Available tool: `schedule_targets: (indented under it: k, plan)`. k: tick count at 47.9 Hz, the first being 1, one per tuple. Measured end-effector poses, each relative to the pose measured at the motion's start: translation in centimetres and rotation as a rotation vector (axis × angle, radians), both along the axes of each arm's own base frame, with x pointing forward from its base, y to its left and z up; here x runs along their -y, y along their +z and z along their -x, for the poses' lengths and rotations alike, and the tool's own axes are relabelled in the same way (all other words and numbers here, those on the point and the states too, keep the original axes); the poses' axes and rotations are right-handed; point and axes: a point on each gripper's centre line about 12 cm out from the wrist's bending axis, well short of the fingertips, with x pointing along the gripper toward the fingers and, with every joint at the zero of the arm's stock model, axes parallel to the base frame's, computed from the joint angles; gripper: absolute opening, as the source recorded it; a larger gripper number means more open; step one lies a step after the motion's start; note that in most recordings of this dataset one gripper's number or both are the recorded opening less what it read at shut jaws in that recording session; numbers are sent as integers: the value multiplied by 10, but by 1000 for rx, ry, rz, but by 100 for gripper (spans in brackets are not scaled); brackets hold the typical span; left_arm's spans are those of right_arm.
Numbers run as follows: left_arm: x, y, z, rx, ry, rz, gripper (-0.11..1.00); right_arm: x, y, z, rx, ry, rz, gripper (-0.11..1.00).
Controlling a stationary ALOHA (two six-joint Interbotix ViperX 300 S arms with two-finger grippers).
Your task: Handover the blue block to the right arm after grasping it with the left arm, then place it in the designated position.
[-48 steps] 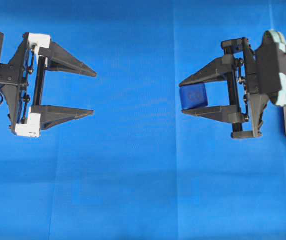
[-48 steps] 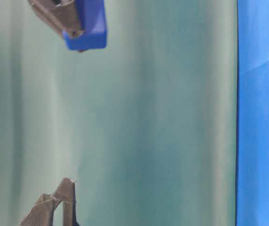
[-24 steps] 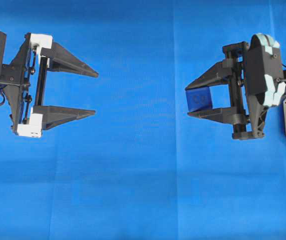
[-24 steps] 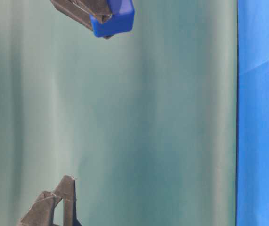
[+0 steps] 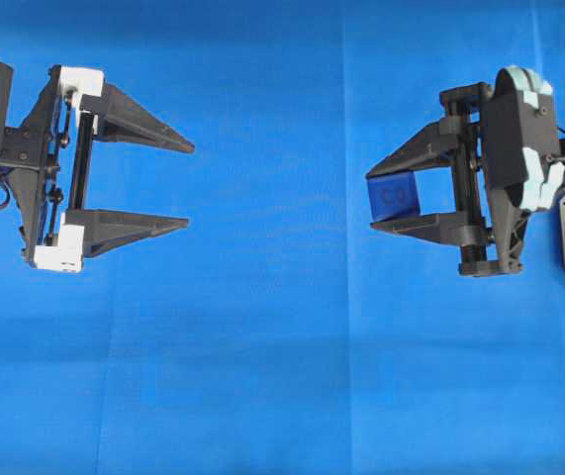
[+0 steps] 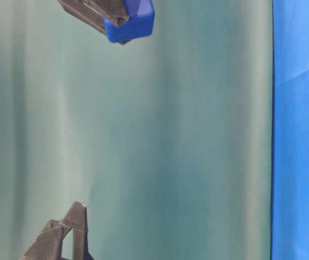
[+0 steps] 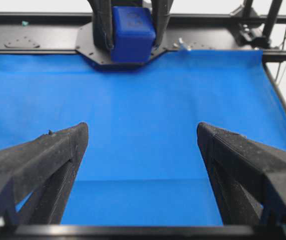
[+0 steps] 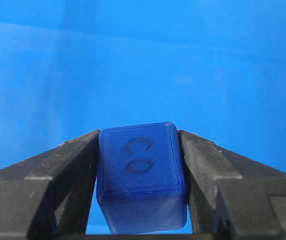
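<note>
Handover done, by the look of it — blue block [image 5: 394,197] pinched between the fingertips of the right gripper [image 5: 378,193], held up off the blue cloth [image 5: 262,346]. Seen in the right wrist view, block [image 8: 141,177] squarely seated, both fingers [image 8: 62,175] pressed flat against opposite faces, marked face toward the camera. Left gripper [image 5: 187,186] spread wide and empty, well apart from the block, on the far side of the cloth. Step in hand: carrying to the placement spot. No marker for that spot visible anywhere. Next move likely calls for lowering until the block touches the cloth — then parting the fingers without nudging it.
</note>
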Motion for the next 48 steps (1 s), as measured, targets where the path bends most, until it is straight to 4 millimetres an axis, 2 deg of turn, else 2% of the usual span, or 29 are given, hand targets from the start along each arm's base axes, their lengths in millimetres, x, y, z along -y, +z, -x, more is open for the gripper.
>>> schedule_targets:
  k: [13, 24, 29, 48]
  plan:
    - [0, -1, 0, -3, 0, 0, 93, 0, -1, 0, -6, 0, 0, 34]
    - [0, -1, 0, -5, 0, 0, 93, -1, -18, -12, -54, 1, 4, 34]
    - [0, 0, 0, -5, 0, 0, 93, -1, -29, -20, -63, 2, 3, 34]
    - [0, -1, 0, -6, 0, 0, 93, -4, -95, -50, -80, -9, -31, 34]
